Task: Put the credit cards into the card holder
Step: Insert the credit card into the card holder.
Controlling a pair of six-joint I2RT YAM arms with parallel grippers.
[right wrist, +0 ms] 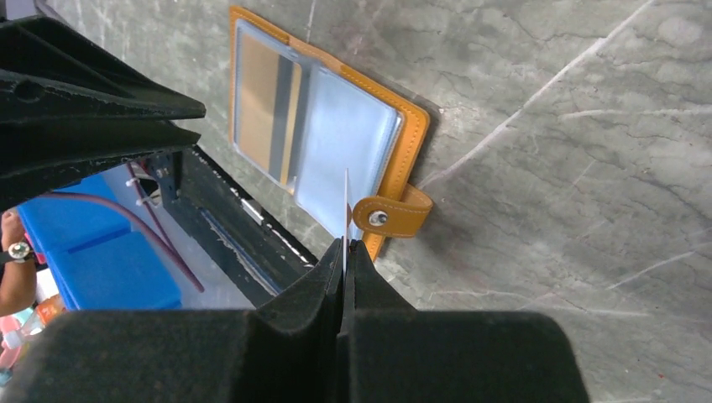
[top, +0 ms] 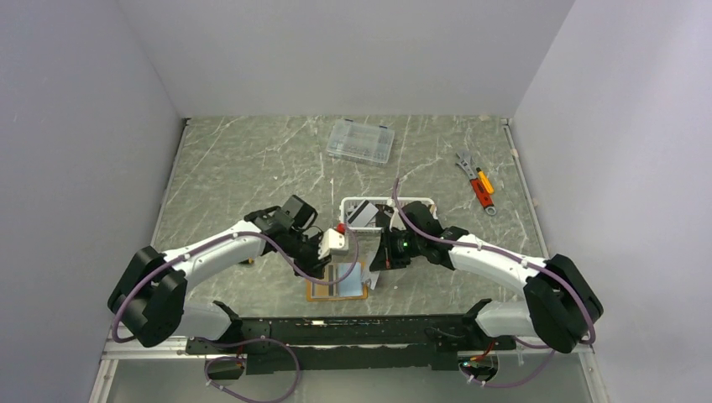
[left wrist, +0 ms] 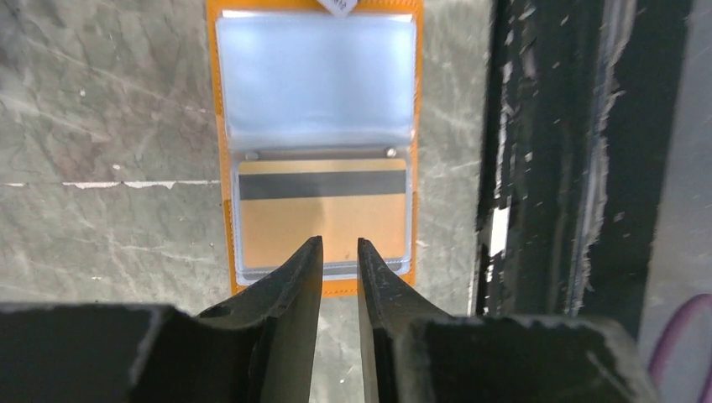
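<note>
The orange card holder (top: pixel 337 291) lies open near the table's front edge. In the left wrist view its near clear pocket holds a gold-brown card (left wrist: pixel 323 220); the far pocket (left wrist: pixel 315 75) looks empty. My left gripper (left wrist: pixel 340 245) hovers over the holder's near edge, jaws slightly apart and empty. My right gripper (right wrist: pixel 346 245) is shut on a thin white card (right wrist: pixel 345 206), seen edge-on, standing at the holder's (right wrist: pixel 336 126) snap-tab side. In the top view that card (top: pixel 372 274) is just right of the holder. More cards (top: pixel 363 214) sit in the white basket.
The white slotted basket (top: pixel 424 201) stands right behind the two grippers. A clear compartment box (top: pixel 361 140) lies at the back centre. A wrench and an orange-handled tool (top: pixel 476 183) lie at the back right. The black arm-mount rail (left wrist: pixel 554 168) runs beside the holder.
</note>
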